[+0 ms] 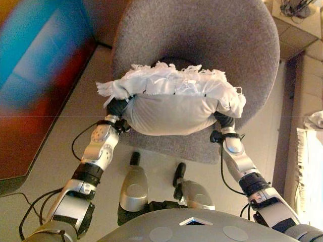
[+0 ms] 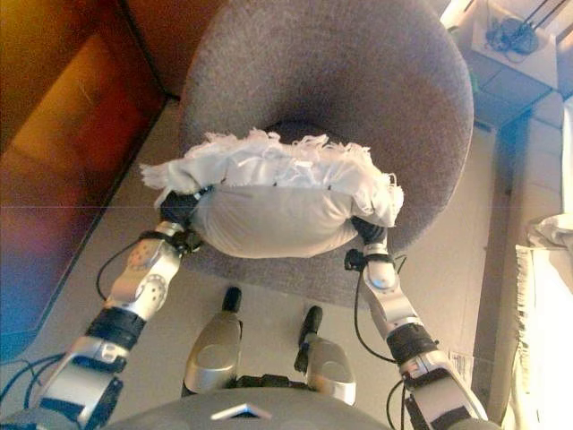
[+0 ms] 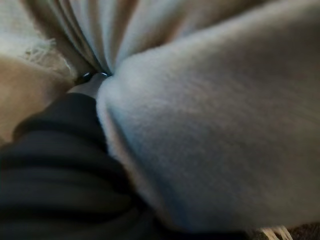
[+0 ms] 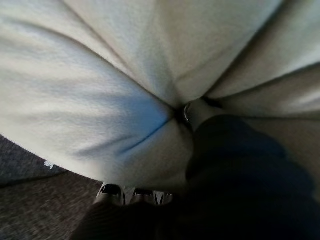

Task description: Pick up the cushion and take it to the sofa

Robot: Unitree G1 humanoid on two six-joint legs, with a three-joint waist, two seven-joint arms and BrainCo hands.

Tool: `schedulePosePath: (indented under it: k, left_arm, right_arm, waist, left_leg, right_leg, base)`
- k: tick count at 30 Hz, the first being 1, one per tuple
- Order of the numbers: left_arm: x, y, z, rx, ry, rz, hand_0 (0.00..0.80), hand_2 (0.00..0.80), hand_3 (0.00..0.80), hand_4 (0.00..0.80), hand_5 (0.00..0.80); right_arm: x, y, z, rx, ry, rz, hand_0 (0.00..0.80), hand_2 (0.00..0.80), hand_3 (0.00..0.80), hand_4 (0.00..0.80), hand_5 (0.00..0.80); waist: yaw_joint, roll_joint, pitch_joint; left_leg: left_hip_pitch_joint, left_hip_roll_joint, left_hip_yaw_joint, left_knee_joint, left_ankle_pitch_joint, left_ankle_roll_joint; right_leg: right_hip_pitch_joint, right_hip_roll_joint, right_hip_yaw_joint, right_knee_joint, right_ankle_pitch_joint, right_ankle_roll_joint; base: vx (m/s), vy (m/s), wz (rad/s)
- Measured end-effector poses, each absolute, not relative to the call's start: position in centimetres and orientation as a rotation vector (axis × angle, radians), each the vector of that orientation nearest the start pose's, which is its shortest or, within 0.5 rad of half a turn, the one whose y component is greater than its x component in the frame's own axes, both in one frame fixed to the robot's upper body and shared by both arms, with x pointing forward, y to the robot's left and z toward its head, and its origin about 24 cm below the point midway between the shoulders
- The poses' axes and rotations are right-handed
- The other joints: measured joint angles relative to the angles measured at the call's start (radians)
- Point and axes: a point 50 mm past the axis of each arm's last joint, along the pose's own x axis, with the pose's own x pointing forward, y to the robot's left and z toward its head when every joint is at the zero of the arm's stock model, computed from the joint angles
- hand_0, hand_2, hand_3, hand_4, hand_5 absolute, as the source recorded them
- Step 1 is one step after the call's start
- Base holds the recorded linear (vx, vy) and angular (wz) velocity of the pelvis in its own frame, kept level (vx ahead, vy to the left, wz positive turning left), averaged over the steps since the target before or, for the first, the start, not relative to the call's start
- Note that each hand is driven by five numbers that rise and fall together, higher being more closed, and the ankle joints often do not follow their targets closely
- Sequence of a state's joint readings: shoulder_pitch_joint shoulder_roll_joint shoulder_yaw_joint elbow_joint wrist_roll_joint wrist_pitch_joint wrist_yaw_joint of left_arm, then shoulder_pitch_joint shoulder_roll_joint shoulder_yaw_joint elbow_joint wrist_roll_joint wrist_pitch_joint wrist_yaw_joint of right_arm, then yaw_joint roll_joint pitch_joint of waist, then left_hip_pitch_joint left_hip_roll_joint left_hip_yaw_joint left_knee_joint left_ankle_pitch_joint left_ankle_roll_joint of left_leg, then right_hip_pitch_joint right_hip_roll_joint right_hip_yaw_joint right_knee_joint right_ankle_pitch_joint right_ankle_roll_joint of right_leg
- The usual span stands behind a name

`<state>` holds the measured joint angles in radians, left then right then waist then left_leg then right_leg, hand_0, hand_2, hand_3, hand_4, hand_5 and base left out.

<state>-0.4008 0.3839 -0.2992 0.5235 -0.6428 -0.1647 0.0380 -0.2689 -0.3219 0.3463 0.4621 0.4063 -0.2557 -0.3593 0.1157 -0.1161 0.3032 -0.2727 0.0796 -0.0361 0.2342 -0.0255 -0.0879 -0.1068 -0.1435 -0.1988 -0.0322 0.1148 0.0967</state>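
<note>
In the left eye view, a pale grey cushion (image 1: 169, 113) with a white fringed edge is sitting over the front of a round grey upholstered chair (image 1: 202, 40), carried between the two arms. The left hand (image 1: 117, 107) is pressing into the cushion's left end and the right hand (image 1: 223, 120) into its right end, each showing only its dark ribbed cover, with the fingers hidden in the fabric. An orange-red and blue panel (image 1: 40, 75) is standing along the left side of the view, well apart from the cushion, on a beige floor (image 1: 75, 131). In the right eye view, the same arrangement is showing: the cushion (image 2: 269, 210) is spanning the chair's (image 2: 340, 72) front edge between the left hand (image 2: 179, 210) and the right hand (image 2: 369, 231), and a pale box holding dark cables (image 2: 510, 40) is standing at the upper right. In the left wrist view, the left hand's dark cover (image 3: 55, 165) is lying against the bulging cushion cloth (image 3: 210, 135), and a dark-tipped digit is burying itself in a gathered fold; the grip is reading as clamped on the cushion. In the right wrist view, the right hand's (image 4: 235, 175) thumb is digging into a pinched crease of the cushion (image 4: 100, 90) while its fingertips (image 4: 135, 194) are curling beneath it, clamped on the fabric, with the grey chair seat (image 4: 35, 200) showing just below.
</note>
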Motion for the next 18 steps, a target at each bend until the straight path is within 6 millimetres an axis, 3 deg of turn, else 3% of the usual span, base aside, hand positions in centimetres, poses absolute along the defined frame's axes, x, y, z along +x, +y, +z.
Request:
schedulePosePath:
  k: [3,7,11,12,13,14,15,17,18]
  left_arm:
    - [34.5,18.4,5.4,-0.121,0.063,-0.026,0.800,0.800,0.800,0.800,0.800]
    - [37.5,17.2,9.1,-0.117,-0.022,-0.004,0.800,0.800,0.800,0.800,0.800]
    - [39.5,16.0,12.4,-0.133,-0.090,0.024,0.800,0.800,0.800,0.800,0.800]
    - [39.9,15.9,13.2,-0.139,-0.105,0.032,0.762,0.762,0.762,0.762,0.762]
    - [40.3,15.7,14.2,-0.136,-0.121,0.037,0.474,0.474,0.474,0.474,0.474]
    - [40.7,15.6,15.0,-0.128,-0.129,0.044,0.279,0.279,0.279,0.279,0.279]
    - [41.0,15.6,15.6,-0.126,-0.134,0.051,0.000,0.000,0.000,0.000,0.000]
    - [41.4,15.8,16.2,-0.124,-0.123,0.073,0.000,0.000,0.000,0.000,0.000]
    - [41.5,16.0,16.4,-0.117,-0.115,0.084,0.000,0.000,0.000,0.000,0.000]
  right_arm:
    - [32.0,-16.0,3.7,-0.023,0.033,-0.116,0.800,0.800,0.800,0.800,0.800]
    - [35.9,-16.1,6.9,0.022,0.022,-0.161,0.800,0.800,0.800,0.800,0.800]
    - [38.6,-16.4,10.2,0.040,-0.017,-0.168,0.800,0.800,0.800,0.800,0.800]
    - [39.0,-16.5,11.2,0.048,-0.037,-0.167,0.800,0.800,0.800,0.800,0.800]
    - [39.5,-16.5,12.3,0.063,-0.055,-0.164,0.800,0.800,0.800,0.800,0.800]
    - [40.0,-16.4,13.2,0.083,-0.069,-0.165,0.800,0.800,0.800,0.800,0.800]
    - [40.3,-16.3,14.1,0.104,-0.081,-0.163,0.800,0.800,0.800,0.800,0.800]
    - [40.9,-16.0,15.2,0.155,-0.068,-0.151,0.800,0.800,0.800,0.800,0.800]
    - [41.2,-15.9,15.6,0.175,-0.055,-0.140,0.176,0.176,0.176,0.176,0.176]
  waist:
    - [-0.022,0.000,0.011]
    - [-0.056,0.031,0.052]
    - [-0.075,0.048,0.078]
    - [-0.077,0.052,0.083]
    - [-0.079,0.058,0.097]
    - [-0.081,0.063,0.115]
    - [-0.084,0.066,0.127]
    - [-0.095,0.069,0.132]
    - [-0.103,0.069,0.132]
  left_leg:
    - [-0.060,-0.003,0.041,0.003,0.017,0.011]
    - [-0.116,-0.013,0.064,0.015,0.026,0.023]
    - [-0.170,-0.015,0.086,0.024,0.032,0.030]
    - [-0.186,-0.017,0.090,0.024,0.037,0.032]
    - [-0.194,-0.019,0.092,0.024,0.040,0.033]
    - [-0.195,-0.020,0.094,0.024,0.041,0.034]
    - [-0.198,-0.022,0.099,0.024,0.041,0.035]
    - [-0.213,-0.028,0.106,0.022,0.045,0.040]
    - [-0.220,-0.030,0.112,0.021,0.047,0.043]
  right_leg:
    - [-0.074,-0.019,0.002,-0.014,0.041,0.001]
    - [-0.137,-0.034,0.004,-0.012,0.068,0.004]
    - [-0.215,-0.042,0.030,0.014,0.074,0.006]
    - [-0.237,-0.044,0.038,0.022,0.077,0.006]
    - [-0.252,-0.046,0.041,0.032,0.077,0.006]
    - [-0.261,-0.049,0.045,0.043,0.077,0.006]
    - [-0.274,-0.051,0.053,0.052,0.077,0.006]
    - [-0.294,-0.059,0.054,0.059,0.077,0.007]
    - [-0.307,-0.064,0.056,0.067,0.077,0.007]
  base:
    - [-0.160,0.083,-0.32]
    - [-0.108,0.119,-0.16]
    - [-0.079,0.080,-0.15]
    - [-0.032,0.097,-0.12]
    - [-0.008,0.096,-0.09]
    - [0.015,0.083,-0.12]
    - [0.007,0.084,-0.13]
    - [-0.016,0.089,-0.06]
    - [-0.025,0.100,-0.03]
